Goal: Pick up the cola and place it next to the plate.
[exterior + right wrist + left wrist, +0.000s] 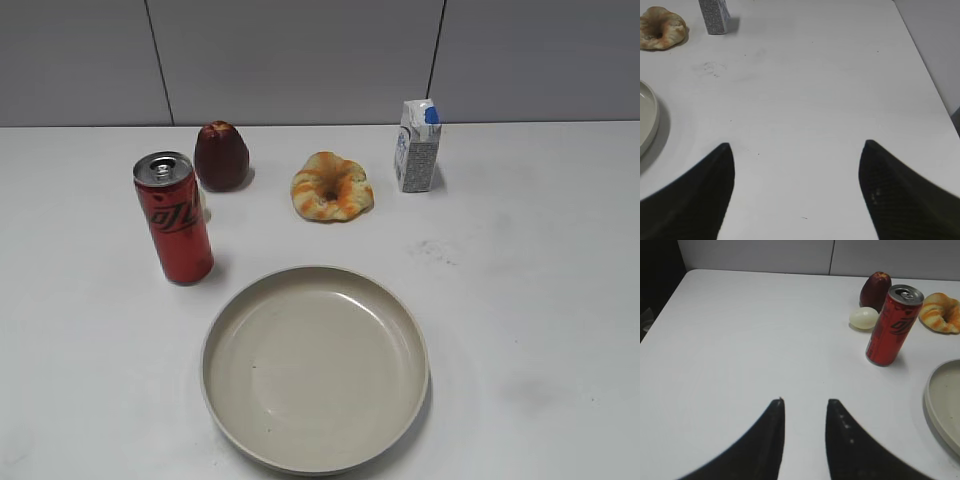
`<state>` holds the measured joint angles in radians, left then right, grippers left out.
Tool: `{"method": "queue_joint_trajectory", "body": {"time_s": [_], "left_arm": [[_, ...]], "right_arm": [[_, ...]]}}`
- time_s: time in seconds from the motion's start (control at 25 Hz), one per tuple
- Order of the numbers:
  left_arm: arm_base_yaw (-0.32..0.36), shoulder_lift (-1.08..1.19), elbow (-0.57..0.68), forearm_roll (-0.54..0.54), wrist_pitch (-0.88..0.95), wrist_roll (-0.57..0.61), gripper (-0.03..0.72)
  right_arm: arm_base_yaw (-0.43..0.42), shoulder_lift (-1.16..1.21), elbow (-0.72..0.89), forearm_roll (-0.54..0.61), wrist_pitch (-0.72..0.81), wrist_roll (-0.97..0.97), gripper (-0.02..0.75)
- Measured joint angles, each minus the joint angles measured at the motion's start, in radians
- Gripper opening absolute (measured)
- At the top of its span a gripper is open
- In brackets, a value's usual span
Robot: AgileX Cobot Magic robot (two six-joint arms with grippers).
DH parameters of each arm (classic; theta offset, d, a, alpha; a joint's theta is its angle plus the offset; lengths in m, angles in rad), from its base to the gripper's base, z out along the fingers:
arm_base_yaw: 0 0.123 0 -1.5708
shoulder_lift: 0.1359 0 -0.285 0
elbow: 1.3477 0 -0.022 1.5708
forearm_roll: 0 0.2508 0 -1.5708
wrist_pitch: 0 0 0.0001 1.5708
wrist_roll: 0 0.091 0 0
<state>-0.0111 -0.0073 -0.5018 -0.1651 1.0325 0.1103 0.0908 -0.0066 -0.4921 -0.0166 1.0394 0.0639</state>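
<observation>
The cola is a tall red can standing upright on the white table, just off the upper left of the beige plate. It also shows in the left wrist view, with the plate's rim at the right edge. My left gripper is open and empty, well short of the can, over bare table. My right gripper is wide open and empty over bare table, right of the plate's rim. Neither gripper shows in the exterior view.
A dark red apple-like fruit, a white egg behind the can, a bread ring and a white-and-blue carton stand along the back. A grey wall runs behind the table. The table's right edge is well to the right of my right gripper.
</observation>
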Motion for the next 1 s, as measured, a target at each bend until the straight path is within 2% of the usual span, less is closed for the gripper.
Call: {"method": "queue_joint_trajectory", "body": {"time_s": [0.2, 0.32, 0.64, 0.72, 0.84, 1.0], "left_arm": [[0.0, 0.0, 0.0, 0.0, 0.0, 0.0, 0.227], [0.0, 0.0, 0.0, 0.0, 0.0, 0.0, 0.227], [0.0, 0.0, 0.0, 0.0, 0.0, 0.0, 0.227], [0.0, 0.0, 0.0, 0.0, 0.0, 0.0, 0.227], [0.0, 0.0, 0.0, 0.0, 0.0, 0.0, 0.227], [0.0, 0.0, 0.0, 0.0, 0.0, 0.0, 0.227]], "right_arm": [[0.0, 0.025, -0.011, 0.0, -0.012, 0.0, 0.585], [0.0, 0.094, -0.021, -0.002, -0.075, 0.0, 0.585], [0.0, 0.447, -0.009, 0.031, -0.523, -0.001, 0.585], [0.0, 0.582, -0.021, 0.062, -0.588, -0.015, 0.585], [0.0, 0.813, -0.088, 0.169, -0.623, -0.104, 0.585], [0.065, 1.084, -0.239, 0.29, -0.614, -0.233, 0.585]]}}
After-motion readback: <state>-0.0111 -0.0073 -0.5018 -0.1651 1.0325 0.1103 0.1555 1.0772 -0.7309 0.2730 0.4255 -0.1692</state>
